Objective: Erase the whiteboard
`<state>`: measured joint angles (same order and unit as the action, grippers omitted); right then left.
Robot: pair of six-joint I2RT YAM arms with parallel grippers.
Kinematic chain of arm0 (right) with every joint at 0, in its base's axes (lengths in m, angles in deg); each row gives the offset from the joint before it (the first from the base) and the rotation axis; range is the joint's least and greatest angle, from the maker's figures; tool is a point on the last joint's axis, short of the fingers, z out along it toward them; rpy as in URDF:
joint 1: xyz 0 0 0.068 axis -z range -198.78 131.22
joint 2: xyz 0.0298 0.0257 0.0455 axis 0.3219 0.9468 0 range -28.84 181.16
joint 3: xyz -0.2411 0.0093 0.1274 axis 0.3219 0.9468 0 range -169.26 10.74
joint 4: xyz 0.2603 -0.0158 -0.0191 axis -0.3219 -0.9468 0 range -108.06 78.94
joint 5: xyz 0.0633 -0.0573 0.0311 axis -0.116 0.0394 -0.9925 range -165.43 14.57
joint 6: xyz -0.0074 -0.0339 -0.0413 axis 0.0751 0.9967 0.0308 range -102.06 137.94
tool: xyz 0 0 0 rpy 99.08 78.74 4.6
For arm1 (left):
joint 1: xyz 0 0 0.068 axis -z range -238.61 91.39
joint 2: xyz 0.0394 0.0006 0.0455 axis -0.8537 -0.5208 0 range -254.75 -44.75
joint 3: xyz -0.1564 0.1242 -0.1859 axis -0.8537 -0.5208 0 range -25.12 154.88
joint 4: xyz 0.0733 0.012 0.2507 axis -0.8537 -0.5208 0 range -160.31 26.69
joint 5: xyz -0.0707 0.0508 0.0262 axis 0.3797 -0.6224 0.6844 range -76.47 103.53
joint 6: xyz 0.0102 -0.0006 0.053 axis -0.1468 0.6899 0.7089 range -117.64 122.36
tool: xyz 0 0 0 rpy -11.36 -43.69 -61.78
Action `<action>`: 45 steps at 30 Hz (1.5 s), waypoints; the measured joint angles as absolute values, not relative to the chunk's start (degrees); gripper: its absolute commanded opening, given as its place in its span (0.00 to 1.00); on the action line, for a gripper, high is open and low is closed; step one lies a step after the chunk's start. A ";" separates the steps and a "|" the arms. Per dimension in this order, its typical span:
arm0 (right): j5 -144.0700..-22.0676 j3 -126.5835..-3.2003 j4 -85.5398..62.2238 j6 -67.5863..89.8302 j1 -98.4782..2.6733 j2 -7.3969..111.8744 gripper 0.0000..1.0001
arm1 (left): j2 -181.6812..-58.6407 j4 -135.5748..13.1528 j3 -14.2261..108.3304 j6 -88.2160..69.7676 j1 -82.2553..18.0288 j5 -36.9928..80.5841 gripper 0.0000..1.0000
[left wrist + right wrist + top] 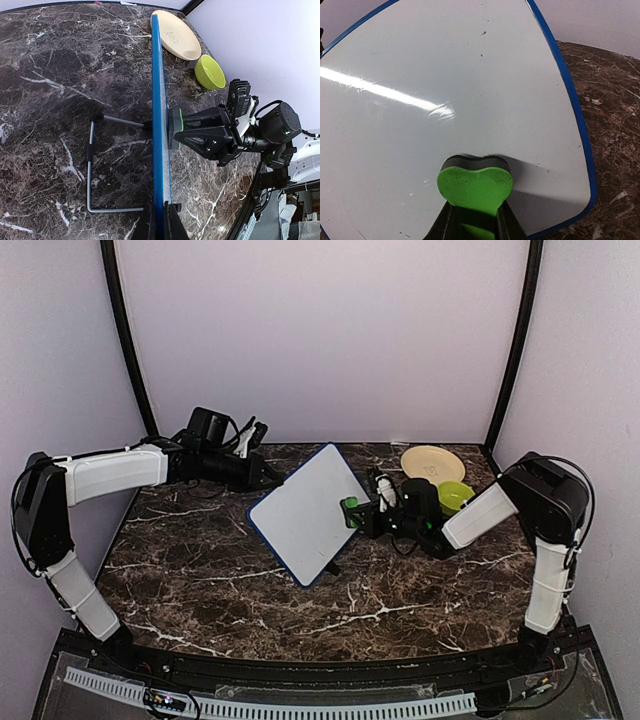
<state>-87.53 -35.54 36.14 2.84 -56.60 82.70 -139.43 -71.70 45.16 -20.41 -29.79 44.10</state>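
Above the marbled surface, the left gripper clamped the whiteboard while the right gripper held a green eraser against it.

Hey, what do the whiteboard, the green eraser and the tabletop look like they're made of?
Whiteboard: glossy white face, probably coated steel or melamine, given the bright glare streak; blue rim looks plastic. Eraser: matte green foam or soft plastic, with a dark felt-like layer against the board. Tabletop: dark marble or marble-look laminate, white veins, slight sheen.
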 measured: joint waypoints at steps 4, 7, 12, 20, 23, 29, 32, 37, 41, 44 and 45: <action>-87.53 -36.13 37.03 2.84 -58.52 82.68 0.00 | -139.43 -71.70 45.16 -20.50 -29.79 44.08 0.00; -87.04 -36.13 37.73 2.91 -61.30 82.27 0.00 | -139.43 -71.70 45.16 -20.58 -29.79 44.10 0.00; -85.17 -36.13 38.02 4.46 -68.14 81.50 0.00 | -139.43 -71.65 45.14 -20.58 -29.84 44.08 0.00; -81.49 -38.34 33.76 8.66 -75.92 81.15 0.01 | -139.34 -70.93 44.75 -20.50 -29.88 43.86 0.00; -80.60 -41.31 29.01 10.08 -75.90 81.15 0.00 | -139.32 -70.65 44.75 -20.23 -30.19 43.18 0.00; -77.32 -49.86 19.85 11.76 -75.51 81.15 0.01 | -139.23 -70.65 44.73 -19.86 -30.47 42.62 0.00; -75.59 -53.40 16.75 11.96 -75.13 81.15 0.01 | -139.23 -70.67 44.68 -19.91 -30.43 42.83 0.00; -74.63 -56.61 11.79 12.75 -75.48 81.15 0.01 | -139.23 -70.67 44.68 -19.88 -30.41 42.83 0.00; -73.06 -58.49 8.62 13.84 -76.84 81.20 0.01 | -139.23 -70.67 44.66 -19.88 -30.41 42.86 0.00; -72.58 -59.32 7.57 14.60 -78.15 81.31 0.01 | -139.23 -70.65 44.64 -19.91 -30.38 42.94 0.00; -72.58 -59.47 7.22 14.71 -78.57 81.35 0.01 | -139.23 -70.65 44.64 -19.91 -30.38 42.94 0.00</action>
<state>-72.58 -59.47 7.22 14.71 -78.57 81.35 -139.23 -70.65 44.64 -19.91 -30.38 42.94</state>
